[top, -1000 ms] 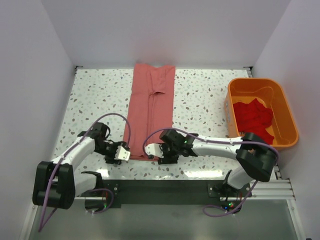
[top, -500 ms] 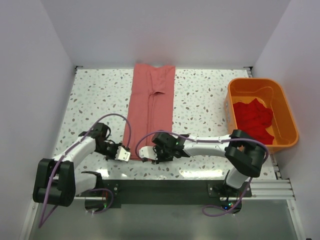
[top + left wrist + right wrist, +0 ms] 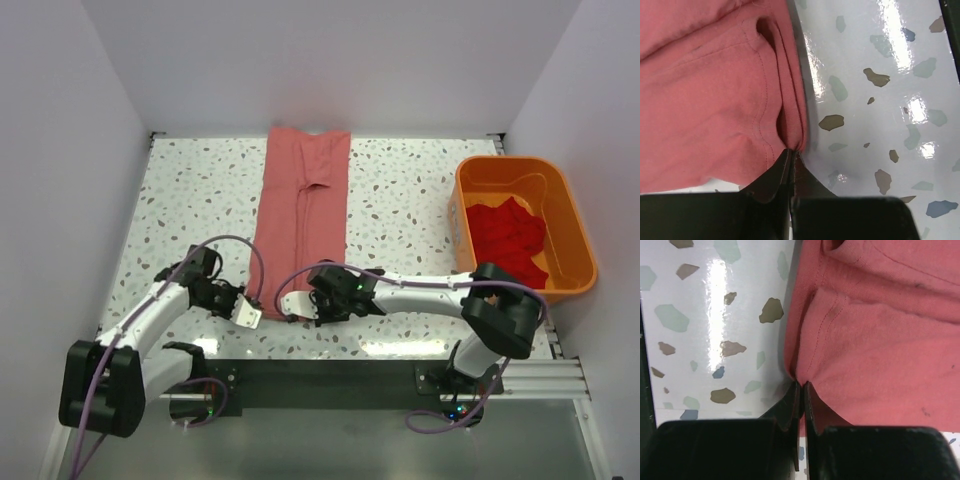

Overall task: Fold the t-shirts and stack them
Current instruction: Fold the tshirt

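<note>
The salmon-pink t-shirt (image 3: 302,210) lies folded lengthwise as a long narrow strip down the middle of the table. At its near left corner my left gripper (image 3: 254,312) is shut on the hem; the left wrist view shows the cloth (image 3: 705,100) bunched at the closed fingertips of the left gripper (image 3: 791,152). My right gripper (image 3: 300,308) is shut on the near right corner, with the pink fabric (image 3: 880,350) pinched between the tips of the right gripper (image 3: 803,385). A brighter red t-shirt (image 3: 508,235) lies crumpled in the tub.
The orange plastic tub (image 3: 577,228) stands at the right edge of the speckled table (image 3: 190,190). White walls close in the left, back and right sides. The black rail with the arm bases runs along the near edge.
Both grippers have closed on the near hem corners of the pink shirt. The right gripper has shifted left along the near hem.
</note>
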Motion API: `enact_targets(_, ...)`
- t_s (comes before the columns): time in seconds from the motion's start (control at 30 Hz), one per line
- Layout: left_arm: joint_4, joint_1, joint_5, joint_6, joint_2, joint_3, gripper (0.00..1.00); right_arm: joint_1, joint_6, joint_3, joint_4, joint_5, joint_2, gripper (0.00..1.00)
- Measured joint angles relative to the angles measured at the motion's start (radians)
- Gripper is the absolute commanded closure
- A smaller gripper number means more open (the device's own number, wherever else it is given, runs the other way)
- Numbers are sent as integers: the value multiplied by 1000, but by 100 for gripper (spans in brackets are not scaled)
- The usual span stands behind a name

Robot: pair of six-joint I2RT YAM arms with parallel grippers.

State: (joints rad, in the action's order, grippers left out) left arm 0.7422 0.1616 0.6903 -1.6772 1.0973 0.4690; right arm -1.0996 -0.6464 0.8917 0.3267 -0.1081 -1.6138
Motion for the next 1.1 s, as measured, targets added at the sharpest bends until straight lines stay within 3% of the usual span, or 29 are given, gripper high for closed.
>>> enact_targets(0.27, 180, 4, 27, -62, -184, 2, 100, -14, 40, 0, 74, -53, 151, 100)
enact_targets(0.43, 239, 3, 47, -8, -168, 95, 100, 10, 56, 8, 114, -89, 219, 100)
enact_targets(0.67, 135, 1, 84, 94, 24, 282, 100, 219, -33, 129, 171, -148, 163, 100)
enact_targets(0.97, -76, -15, 71, 151, 329, 468, 100, 437, -235, 404, 243, -250, -102, 100)
enact_targets(1.1, -134, -23, 60, 161, 502, 619, 100, 504, -290, 543, 293, -281, -222, 100)
